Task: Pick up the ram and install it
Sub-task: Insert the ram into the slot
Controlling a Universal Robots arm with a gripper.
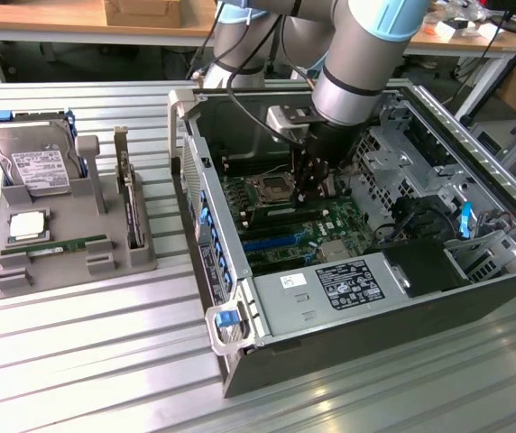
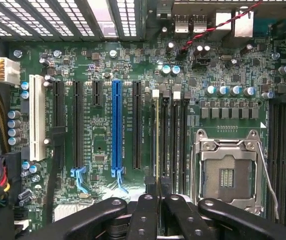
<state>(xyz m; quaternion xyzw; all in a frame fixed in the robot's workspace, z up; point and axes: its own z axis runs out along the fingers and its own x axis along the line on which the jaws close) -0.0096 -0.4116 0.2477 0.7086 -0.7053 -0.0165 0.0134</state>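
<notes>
My gripper [image 1: 310,183] is down inside the open computer case [image 1: 240,329], over the motherboard beside the CPU socket [image 1: 270,188]. In the wrist view its black fingers [image 2: 145,212] stand close together, shut on the ram [image 2: 156,135]. The ram shows edge-on as a thin line running along the outermost of the black memory slots [image 2: 175,135], on the side away from the CPU socket [image 2: 226,172]. I cannot tell whether the stick is seated in that slot or just above it. A second green stick [image 1: 57,245] lies flat in the grey holder [image 1: 23,281] outside the case.
The holder also carries a hard drive [image 1: 37,167], a CPU chip [image 1: 28,225] and an upright dark card with a bracket [image 1: 130,203]. Expansion slots, one of them blue [image 2: 116,125], lie beside the memory slots. Drive cages and cables [image 1: 420,216] crowd the case at the exterior view's right.
</notes>
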